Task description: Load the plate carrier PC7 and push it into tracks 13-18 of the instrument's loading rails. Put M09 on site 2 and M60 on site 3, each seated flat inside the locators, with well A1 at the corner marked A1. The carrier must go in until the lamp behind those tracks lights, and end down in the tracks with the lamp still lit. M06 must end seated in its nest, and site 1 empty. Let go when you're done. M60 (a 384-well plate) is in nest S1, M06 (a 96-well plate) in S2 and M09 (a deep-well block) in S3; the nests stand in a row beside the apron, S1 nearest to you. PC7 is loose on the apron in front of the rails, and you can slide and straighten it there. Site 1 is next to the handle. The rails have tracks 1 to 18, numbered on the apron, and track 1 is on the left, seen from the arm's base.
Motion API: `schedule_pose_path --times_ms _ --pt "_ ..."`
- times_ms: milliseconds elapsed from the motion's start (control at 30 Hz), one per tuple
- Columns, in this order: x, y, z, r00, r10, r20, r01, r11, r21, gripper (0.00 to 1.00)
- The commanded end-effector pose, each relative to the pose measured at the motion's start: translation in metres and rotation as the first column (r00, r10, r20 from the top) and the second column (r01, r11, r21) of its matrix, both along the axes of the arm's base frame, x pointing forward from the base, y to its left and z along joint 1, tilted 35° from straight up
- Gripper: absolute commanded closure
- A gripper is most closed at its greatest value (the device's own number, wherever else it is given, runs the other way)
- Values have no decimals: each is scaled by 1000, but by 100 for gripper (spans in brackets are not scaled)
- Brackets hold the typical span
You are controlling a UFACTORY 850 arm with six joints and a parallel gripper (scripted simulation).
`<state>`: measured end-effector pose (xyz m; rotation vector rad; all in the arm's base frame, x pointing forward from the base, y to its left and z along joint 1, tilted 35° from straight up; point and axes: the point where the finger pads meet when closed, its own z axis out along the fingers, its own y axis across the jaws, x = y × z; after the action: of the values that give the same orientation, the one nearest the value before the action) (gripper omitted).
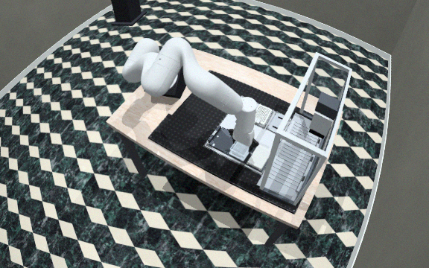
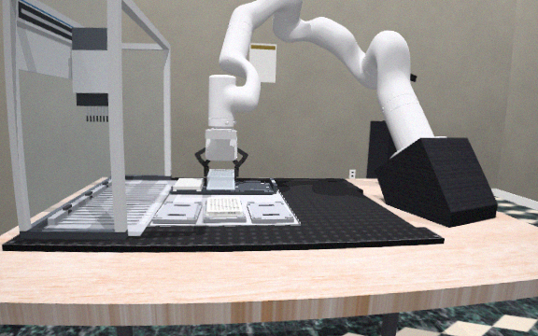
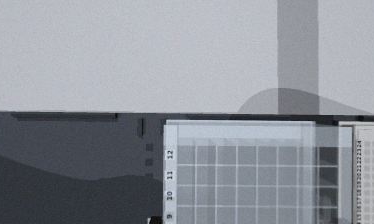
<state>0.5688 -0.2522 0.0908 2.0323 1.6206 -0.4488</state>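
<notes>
My hand [image 2: 220, 164] points straight down with its fingers spread wide across the tall deep-well block M09 [image 2: 220, 179], clamped on its sides so it hangs level for a flat seat. Directly beneath me lies the carrier PC7 [image 2: 256, 187], loose on the apron; I judge I am lowering the block onto site 2. Just beside my hand, toward the rails [image 2: 110, 202], the flat 384-well plate M60 [image 2: 188, 183] already sits on site 3. On the near side of my hand, M06 [image 2: 223, 205] rests in the middle nest, which is where it must end. Whether the block's A1 corner matches the carrier's mark, I cannot tell.
</notes>
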Motion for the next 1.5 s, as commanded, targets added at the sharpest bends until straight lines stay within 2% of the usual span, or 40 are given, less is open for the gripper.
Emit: schedule_pose_path --times_ms 0,600,633,1467 --pt "1 -1 -1 1000 1 2 -1 1000 0 100" --pt "1 -1 -2 1000 1 2 -1 1000 0 100" --pt "1 -2 -2 1000 1 2 -1 1000 0 0" --pt "1 -2 -2 1000 1 2 -1 1000 0 0"
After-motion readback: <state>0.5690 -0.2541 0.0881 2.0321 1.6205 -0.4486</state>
